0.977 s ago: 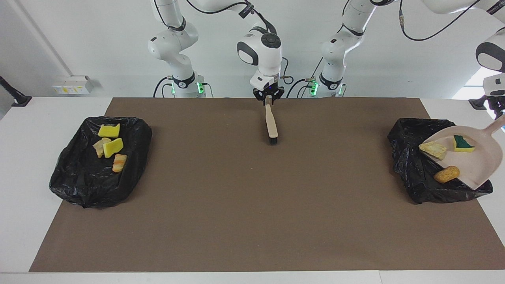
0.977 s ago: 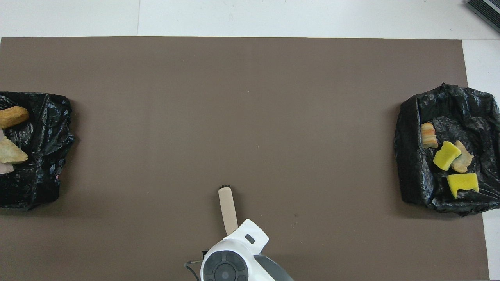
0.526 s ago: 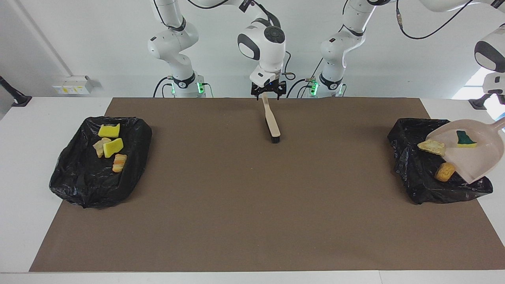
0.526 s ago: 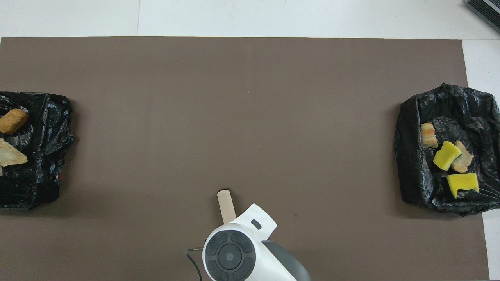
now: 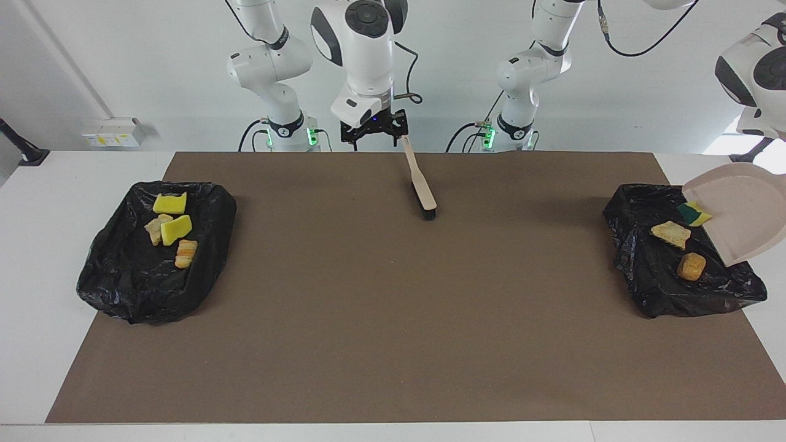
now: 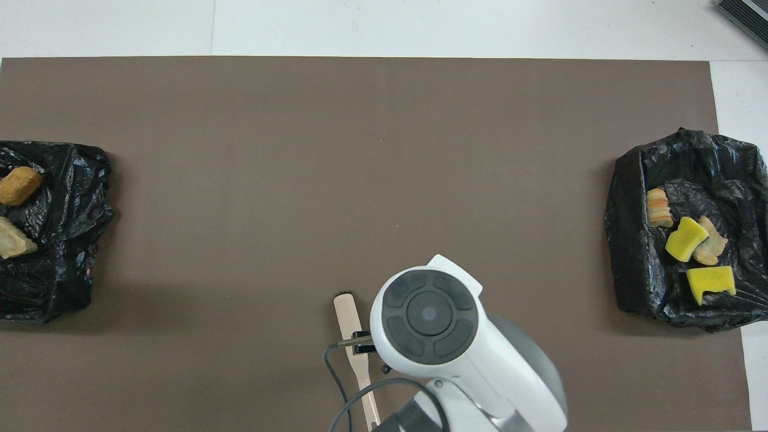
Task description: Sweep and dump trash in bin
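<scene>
The beige dustpan [image 5: 737, 218] hangs steeply tilted over the black-lined bin [image 5: 651, 288] at the left arm's end. My left gripper holds it by the handle, past the edge of the facing view. A green-and-yellow sponge chunk [image 5: 694, 213] sits at the pan's lip. A bread piece [image 5: 670, 233] [image 6: 12, 240] and a golden lump [image 5: 691, 266] [image 6: 19, 185] lie in that bin [image 6: 66, 258]. My right gripper [image 5: 373, 136] hangs open above the mat's edge nearest the robots, beside the handle end of the brush [image 5: 420, 184] [image 6: 354, 342], which lies on the mat.
A second black-lined bin [image 5: 123, 288] [image 6: 630, 264] stands at the right arm's end. It holds yellow sponge chunks [image 5: 170, 203] [image 6: 711, 281] and bread-like bits [image 5: 186, 253]. The brown mat [image 5: 393, 319] covers the table between the bins.
The right gripper has lifted off the brush handle and swung toward the right arm's end. The dustpan tipped steeper; the bread piece and golden lump settled in the bin and the sponge slid to the lip.
</scene>
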Controlling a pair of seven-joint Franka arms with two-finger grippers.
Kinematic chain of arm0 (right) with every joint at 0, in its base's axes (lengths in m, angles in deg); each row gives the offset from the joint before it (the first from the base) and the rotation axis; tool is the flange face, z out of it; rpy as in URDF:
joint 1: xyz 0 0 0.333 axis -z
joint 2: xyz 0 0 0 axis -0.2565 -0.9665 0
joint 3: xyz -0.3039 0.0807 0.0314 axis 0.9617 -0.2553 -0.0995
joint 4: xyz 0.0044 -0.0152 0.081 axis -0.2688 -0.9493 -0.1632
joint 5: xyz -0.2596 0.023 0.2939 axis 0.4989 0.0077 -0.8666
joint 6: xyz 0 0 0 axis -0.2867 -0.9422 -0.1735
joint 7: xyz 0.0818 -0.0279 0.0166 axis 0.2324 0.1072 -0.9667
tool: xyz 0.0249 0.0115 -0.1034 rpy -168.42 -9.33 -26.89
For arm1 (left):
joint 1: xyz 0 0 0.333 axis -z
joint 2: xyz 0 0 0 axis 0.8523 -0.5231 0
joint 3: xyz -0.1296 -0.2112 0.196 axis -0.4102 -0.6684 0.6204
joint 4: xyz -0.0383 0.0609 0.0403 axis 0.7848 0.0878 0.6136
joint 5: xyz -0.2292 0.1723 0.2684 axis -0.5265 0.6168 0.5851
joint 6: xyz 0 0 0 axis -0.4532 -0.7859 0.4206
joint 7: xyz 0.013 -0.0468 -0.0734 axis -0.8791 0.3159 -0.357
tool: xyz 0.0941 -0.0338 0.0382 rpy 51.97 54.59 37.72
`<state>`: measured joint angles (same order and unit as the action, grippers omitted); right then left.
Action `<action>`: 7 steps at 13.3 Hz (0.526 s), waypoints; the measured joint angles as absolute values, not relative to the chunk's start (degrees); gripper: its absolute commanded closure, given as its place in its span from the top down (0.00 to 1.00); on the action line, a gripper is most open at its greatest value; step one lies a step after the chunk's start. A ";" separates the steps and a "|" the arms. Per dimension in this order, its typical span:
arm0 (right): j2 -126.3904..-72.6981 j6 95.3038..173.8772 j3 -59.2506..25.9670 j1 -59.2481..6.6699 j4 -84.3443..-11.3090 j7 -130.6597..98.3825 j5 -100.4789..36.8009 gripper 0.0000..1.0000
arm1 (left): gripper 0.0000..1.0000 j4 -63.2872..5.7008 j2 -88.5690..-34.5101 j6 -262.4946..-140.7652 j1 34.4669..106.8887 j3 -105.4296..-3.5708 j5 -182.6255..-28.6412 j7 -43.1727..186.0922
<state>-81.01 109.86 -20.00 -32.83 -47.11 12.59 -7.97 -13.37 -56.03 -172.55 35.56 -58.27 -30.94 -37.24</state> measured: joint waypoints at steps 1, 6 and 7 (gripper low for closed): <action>-80.26 109.79 -19.93 -30.59 -47.09 10.31 -7.96 1.00 | 0.00 -12.18 -55.68 -171.46 36.00 -58.67 -32.52 -37.25; -78.59 109.04 -18.59 -21.40 -45.05 -4.53 -6.76 1.00 | 0.00 -7.65 -52.31 -162.56 37.28 -61.02 -48.69 -34.23; -78.59 108.57 -18.38 -19.70 -44.40 -7.64 -5.77 1.00 | 0.00 -7.64 -51.47 -160.27 37.27 -61.83 -51.94 -30.23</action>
<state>-78.59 108.57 -18.38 -19.70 -44.40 -7.64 -5.77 -7.64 -51.47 -160.27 37.27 -61.83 -51.94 -30.23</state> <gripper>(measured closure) 0.000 0.670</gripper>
